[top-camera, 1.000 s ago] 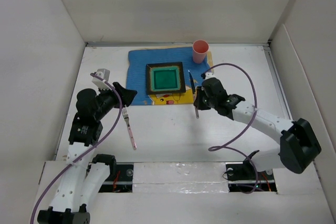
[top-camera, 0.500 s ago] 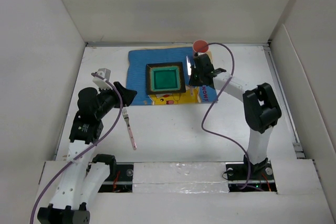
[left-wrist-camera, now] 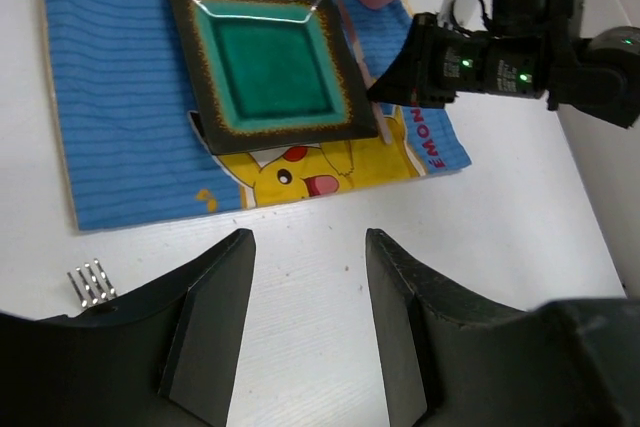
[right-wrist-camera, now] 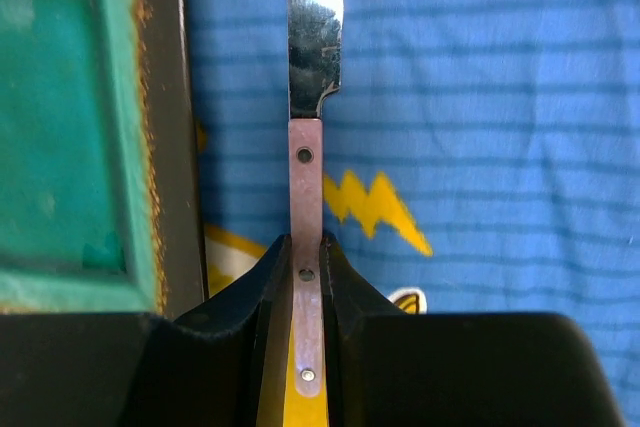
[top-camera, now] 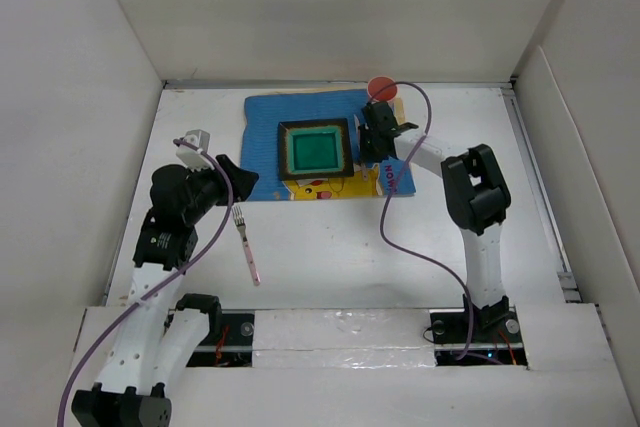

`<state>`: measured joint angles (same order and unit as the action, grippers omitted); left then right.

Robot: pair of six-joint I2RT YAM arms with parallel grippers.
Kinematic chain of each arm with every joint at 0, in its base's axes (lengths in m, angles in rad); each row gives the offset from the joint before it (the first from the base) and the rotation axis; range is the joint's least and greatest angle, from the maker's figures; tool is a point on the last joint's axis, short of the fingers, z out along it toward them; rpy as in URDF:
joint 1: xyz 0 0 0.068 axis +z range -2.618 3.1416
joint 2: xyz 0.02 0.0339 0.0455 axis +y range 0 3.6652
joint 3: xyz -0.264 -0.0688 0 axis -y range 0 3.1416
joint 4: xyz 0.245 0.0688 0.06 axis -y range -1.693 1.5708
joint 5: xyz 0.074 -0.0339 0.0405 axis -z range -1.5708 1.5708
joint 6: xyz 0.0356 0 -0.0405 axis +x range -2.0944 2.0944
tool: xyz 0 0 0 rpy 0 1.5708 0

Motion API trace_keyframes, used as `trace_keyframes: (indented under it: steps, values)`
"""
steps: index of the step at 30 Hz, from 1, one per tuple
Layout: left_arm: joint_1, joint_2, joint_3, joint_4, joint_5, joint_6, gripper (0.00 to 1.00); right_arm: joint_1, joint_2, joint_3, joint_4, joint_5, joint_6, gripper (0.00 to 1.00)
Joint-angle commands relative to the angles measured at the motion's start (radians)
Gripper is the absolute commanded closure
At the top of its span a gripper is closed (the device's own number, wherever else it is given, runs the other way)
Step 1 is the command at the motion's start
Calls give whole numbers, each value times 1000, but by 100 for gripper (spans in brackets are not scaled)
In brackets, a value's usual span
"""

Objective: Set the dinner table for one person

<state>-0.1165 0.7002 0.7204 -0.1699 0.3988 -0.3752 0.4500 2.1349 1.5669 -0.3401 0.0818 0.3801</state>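
Observation:
My right gripper (top-camera: 366, 137) is shut on a pink-handled knife (right-wrist-camera: 308, 147), its jaws clamping the handle. It holds the knife over the blue cartoon mat (right-wrist-camera: 480, 97), just right of the green square plate (right-wrist-camera: 70, 127), blade pointing to the far side. The plate (top-camera: 316, 150) sits in the middle of the mat (top-camera: 265, 142) on the white dinner table (top-camera: 330, 247). A pink cup (top-camera: 381, 88) stands at the mat's far right corner. My left gripper (left-wrist-camera: 308, 239) is open and empty above bare table. A pink-handled fork (top-camera: 245, 242) lies beside it on the table.
White walls close in the table on the left, far and right sides. My right arm (top-camera: 470, 197) stretches across the right part of the table, with its purple cable (top-camera: 400, 237) looping over the table.
My right gripper has carried the knife forward and down to the plate's right edge. My left arm has hardly moved.

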Motion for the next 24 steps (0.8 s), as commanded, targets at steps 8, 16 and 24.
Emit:
trace_keyframes:
  steps: [8,16,24]
  values:
    - [29,68,43,-40,-186,-59,58,-5,-148,-65,82,-2,-9,55]
    - [-23,200,60,-89,-216,-70,100,27,-565,-451,315,-30,43,61]
    - [-153,424,192,-336,-414,-102,86,81,-969,-804,494,34,71,95]
